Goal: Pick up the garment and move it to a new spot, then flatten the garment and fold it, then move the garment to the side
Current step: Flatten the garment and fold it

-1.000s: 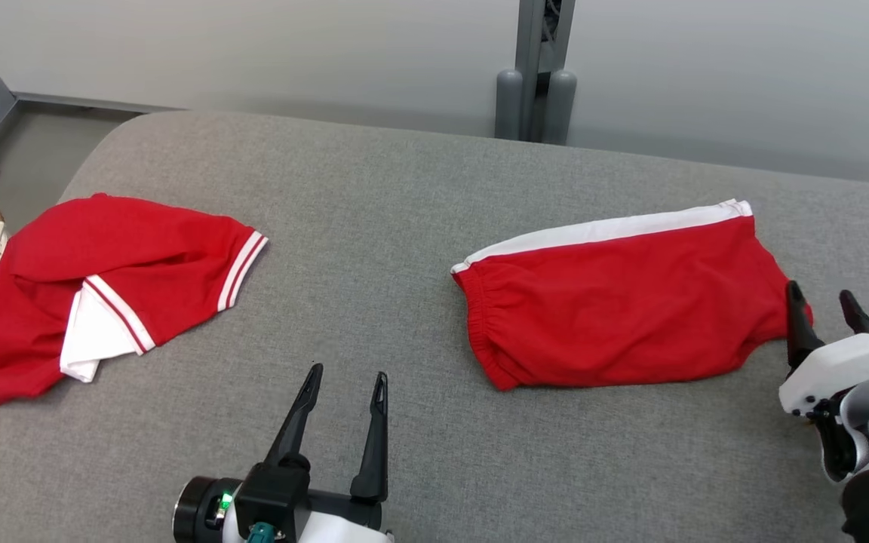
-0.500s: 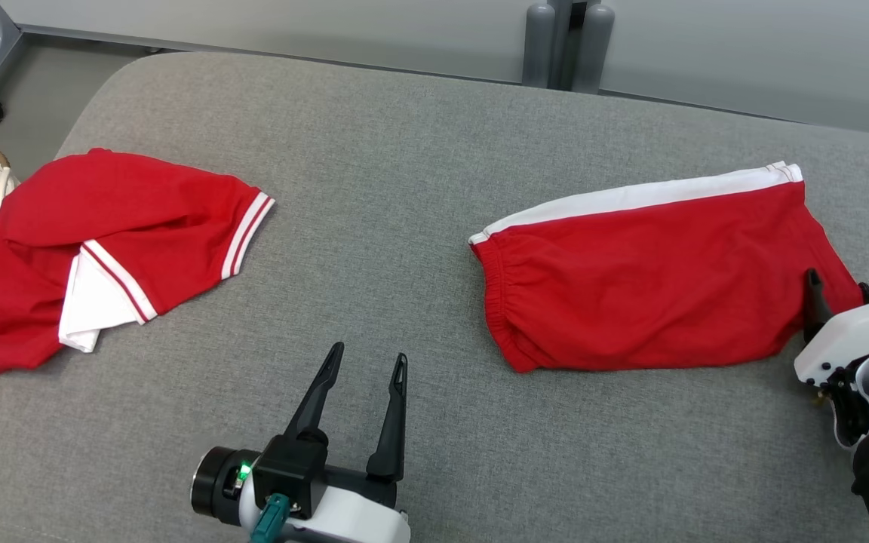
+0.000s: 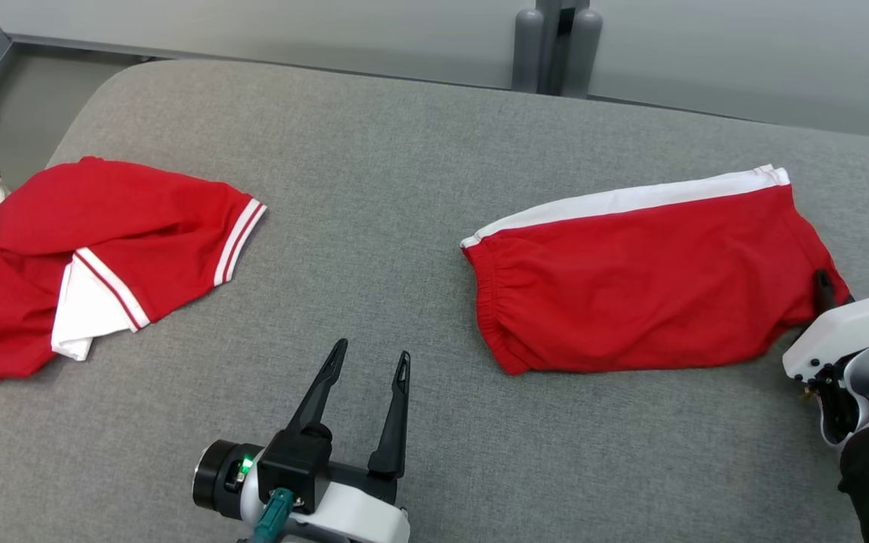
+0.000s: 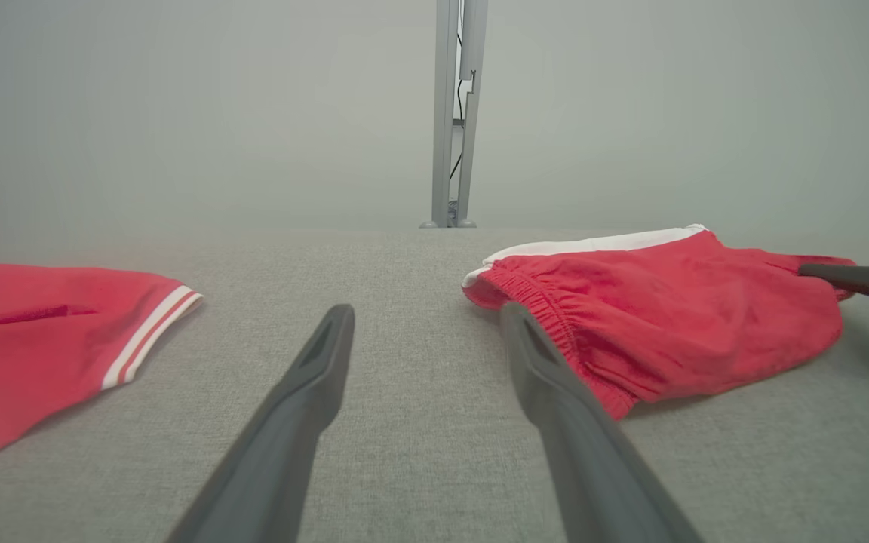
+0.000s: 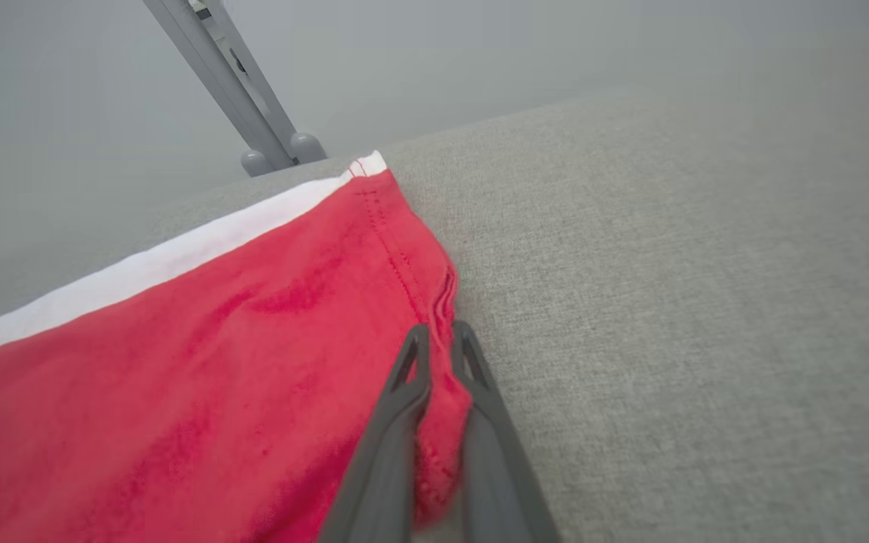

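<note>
Two red garments lie on the grey worktop (image 3: pixel 374 151): shorts (image 3: pixel 646 286) on the robot's right and a crumpled shirt (image 3: pixel 102 234) well apart on its left. The shorts lie flat, long axis across the head view and slightly tilted, gathered waistband toward the worktop's middle, leg hem toward the right, white stripe along the far side. Of the two tools, the right tool (image 5: pixel 440 332) is pressed together, pinching the shorts' hem; the left tool (image 3: pixel 372 349) is spread, between the garments

Red shorts (image 3: pixel 646 279), white stripe along far edge, lie flat at right.
</note>
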Tool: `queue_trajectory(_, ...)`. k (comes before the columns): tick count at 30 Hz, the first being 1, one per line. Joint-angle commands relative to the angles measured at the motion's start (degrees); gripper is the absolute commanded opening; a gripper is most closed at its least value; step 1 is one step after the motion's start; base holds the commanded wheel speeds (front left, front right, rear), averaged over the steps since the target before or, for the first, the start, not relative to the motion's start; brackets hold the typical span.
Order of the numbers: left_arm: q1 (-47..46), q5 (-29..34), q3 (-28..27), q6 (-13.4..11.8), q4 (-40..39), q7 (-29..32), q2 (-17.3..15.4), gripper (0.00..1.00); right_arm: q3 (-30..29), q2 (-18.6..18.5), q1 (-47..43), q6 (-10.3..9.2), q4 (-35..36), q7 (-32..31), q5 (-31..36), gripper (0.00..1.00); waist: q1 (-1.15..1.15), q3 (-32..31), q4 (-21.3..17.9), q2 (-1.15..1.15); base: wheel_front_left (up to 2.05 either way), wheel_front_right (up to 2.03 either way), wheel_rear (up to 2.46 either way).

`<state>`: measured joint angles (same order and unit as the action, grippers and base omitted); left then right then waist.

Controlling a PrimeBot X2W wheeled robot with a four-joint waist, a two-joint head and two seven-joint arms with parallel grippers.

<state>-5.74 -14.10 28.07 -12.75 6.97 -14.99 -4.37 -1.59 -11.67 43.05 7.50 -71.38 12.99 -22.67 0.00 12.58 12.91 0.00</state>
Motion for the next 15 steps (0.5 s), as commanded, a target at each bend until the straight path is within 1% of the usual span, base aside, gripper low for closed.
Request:
queue_trajectory(1, 0.2, 0.4, -0.3, -0.1, 0.0, -0.2, -0.2, 1.0, 0.5, -0.2, -1.4, -0.02, 0.9, 1.0, -0.8, 0.0, 0.0, -0.9, -0.7, 0.0, 0.0, 0.0, 0.0)
queue_trajectory(5, 1.1, -0.4, -0.6, 0.0, 0.2, -0.2, 0.0, 1.0, 1.7, 1.2, -4.0, -0.02, 5.3, 2.0, -4.0, 0.0, 0.0, -2.7, -2.6, 0.0, 0.0, 0.0, 0.0)
queue_trajectory(9, 1.8, -0.8, -1.0, 0.1, 0.4, -0.2, 0.3, 1.0, 2.8, 1.5, -8.1, -0.03, 10.3, 2.3, -6.6, 0.0, 0.0, -4.5, -5.2, 0.0, 0.0, 0.0, 0.0)
queue_trajectory(15, 2.8, -0.8, -1.2, 0.2, 1.7, -0.2, 0.4, 1.0, 2.0, 1.2, -15.8, -0.02, 18.2, 2.3, -7.5, 0.0, 0.0, -6.8, -8.7, 0.0, 0.0, 0.0, 0.0)
